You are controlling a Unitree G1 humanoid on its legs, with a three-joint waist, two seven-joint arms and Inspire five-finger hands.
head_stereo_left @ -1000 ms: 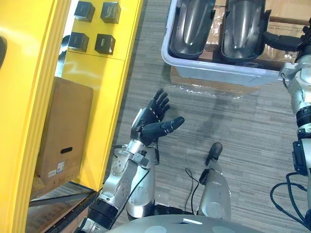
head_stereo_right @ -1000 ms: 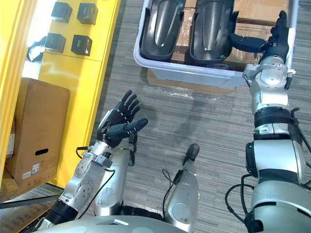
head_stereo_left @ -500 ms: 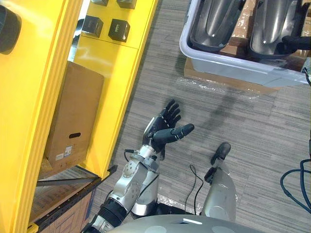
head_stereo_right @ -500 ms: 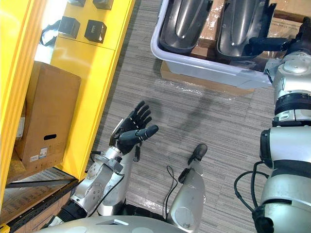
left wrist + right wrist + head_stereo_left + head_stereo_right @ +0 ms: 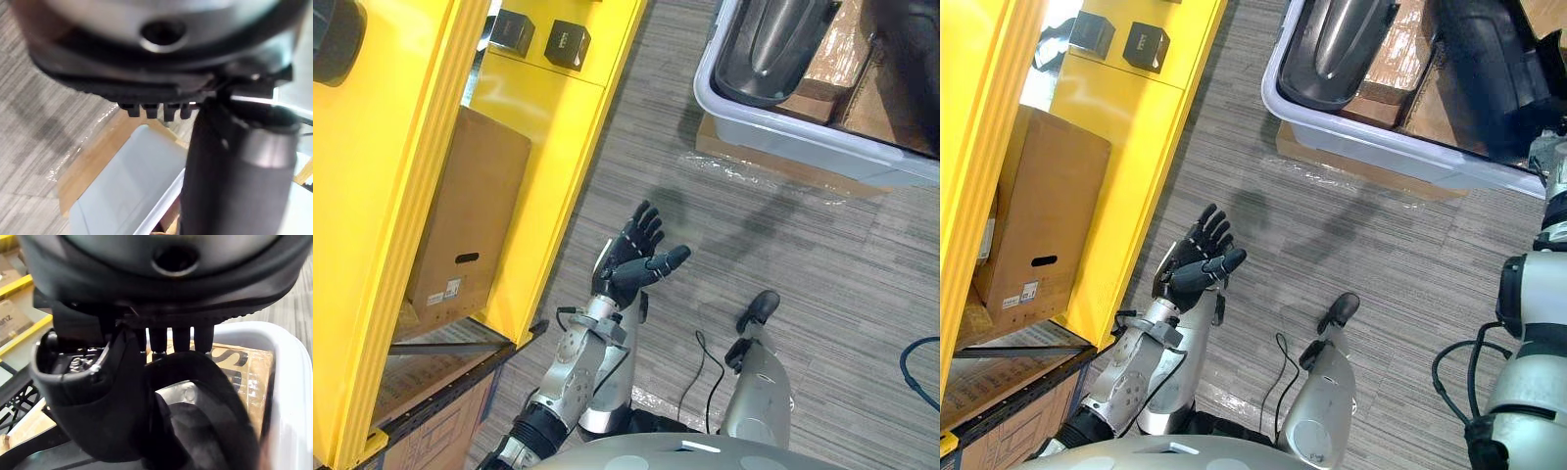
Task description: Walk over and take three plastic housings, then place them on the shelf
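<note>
Now right hand pinches rim of plastic housing in far-right grey bin; thin edge hold may slip in lifting, or housing snag bin wall. Left hand idle near yellow shelf, fingers spread.

Bin and housing partly off-frame

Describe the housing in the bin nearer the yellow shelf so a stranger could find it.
Start at the pale grey bin across the carpet from the yellow shelf. The housing lies at its shelf-side end; a bright sheen runs along it, while the other housing beside it looks dull black.
</note>
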